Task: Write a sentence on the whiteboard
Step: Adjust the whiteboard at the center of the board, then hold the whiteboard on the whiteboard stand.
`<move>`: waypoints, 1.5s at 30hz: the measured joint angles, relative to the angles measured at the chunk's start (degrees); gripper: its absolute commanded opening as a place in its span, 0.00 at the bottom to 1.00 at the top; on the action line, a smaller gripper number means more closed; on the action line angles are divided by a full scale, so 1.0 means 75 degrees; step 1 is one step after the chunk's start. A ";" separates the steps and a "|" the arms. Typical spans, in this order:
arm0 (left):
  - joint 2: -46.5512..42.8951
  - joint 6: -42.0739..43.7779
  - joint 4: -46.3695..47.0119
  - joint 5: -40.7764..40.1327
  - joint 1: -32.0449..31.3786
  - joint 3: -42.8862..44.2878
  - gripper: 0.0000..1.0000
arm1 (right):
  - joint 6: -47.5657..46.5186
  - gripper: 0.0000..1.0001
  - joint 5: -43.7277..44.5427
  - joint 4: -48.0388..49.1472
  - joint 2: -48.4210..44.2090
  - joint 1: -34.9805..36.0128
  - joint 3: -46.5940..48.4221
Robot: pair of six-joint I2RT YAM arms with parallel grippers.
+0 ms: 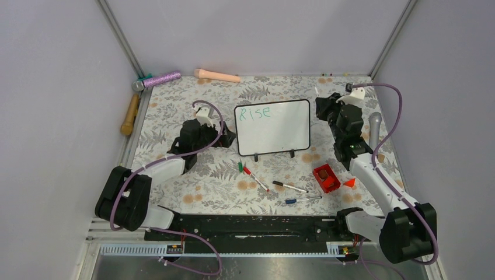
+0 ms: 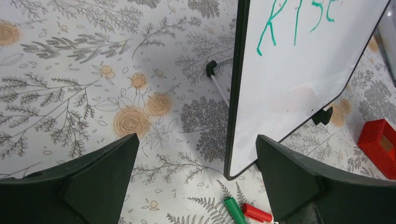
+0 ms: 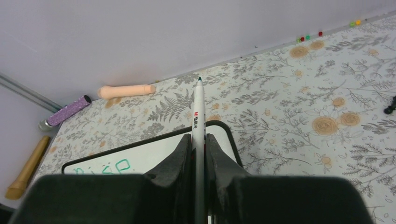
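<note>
The whiteboard stands on its two black feet mid-table, with the green word "Rise" at its upper left; the rest is blank. My left gripper is open at the board's left edge. In the left wrist view my left gripper has the board with its lower corner between the jaws, and "Rise" shows. My right gripper is just right of the board. In the right wrist view my right gripper is shut on a white marker, tip pointing past the board's top right corner.
Loose markers lie in front of the board, with a red box and an orange cone. Green and red caps lie near my left fingers. A wooden handle, purple microphone, peach object and grey microphone line the edges.
</note>
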 measured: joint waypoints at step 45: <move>0.1285 -0.1542 0.4852 0.0921 0.0242 -0.1577 0.81 | -0.0667 0.00 -0.0006 -0.0595 0.0213 0.1918 0.0385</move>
